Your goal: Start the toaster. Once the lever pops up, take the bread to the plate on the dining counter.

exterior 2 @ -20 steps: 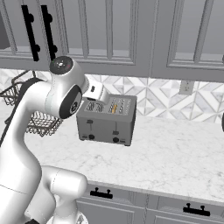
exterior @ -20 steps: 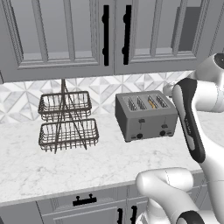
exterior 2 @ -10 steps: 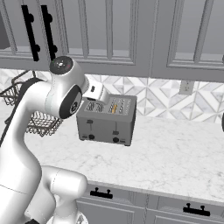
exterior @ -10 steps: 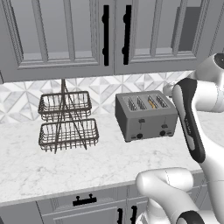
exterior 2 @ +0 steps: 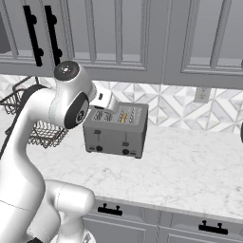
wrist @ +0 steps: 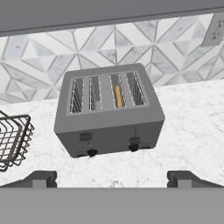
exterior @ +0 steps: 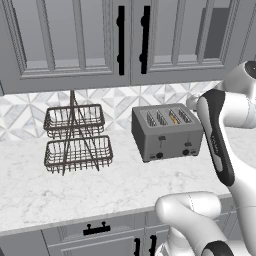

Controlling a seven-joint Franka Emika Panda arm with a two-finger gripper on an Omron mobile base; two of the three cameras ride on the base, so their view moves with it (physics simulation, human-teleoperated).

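Observation:
The dark-grey toaster [exterior: 167, 132] [exterior 2: 116, 130] [wrist: 109, 118] stands on the marble worktop against the tiled wall. The bread [wrist: 117, 96] [exterior: 173, 117] [exterior 2: 123, 117], a thin golden slice, stands on edge in the third slot from the left. The left black lever sits at the top of its track and the right one is down, above two black knobs [wrist: 91, 152]. My gripper [wrist: 114, 179] hovers above and in front of the toaster, open, with nothing between its fingertips [wrist: 41, 178]. The white hand [exterior 2: 104, 100] hangs in front of the toaster. The plate and the dining counter are out of view.
A two-tier wire basket [exterior: 75, 137] [exterior 2: 42, 133] [wrist: 13, 140] stands left of the toaster. Grey upper cabinets [exterior: 120, 40] hang low over the worktop [exterior: 100, 185]. A wall outlet [exterior 2: 202, 95] sits to the right, above open marble [exterior 2: 190, 171].

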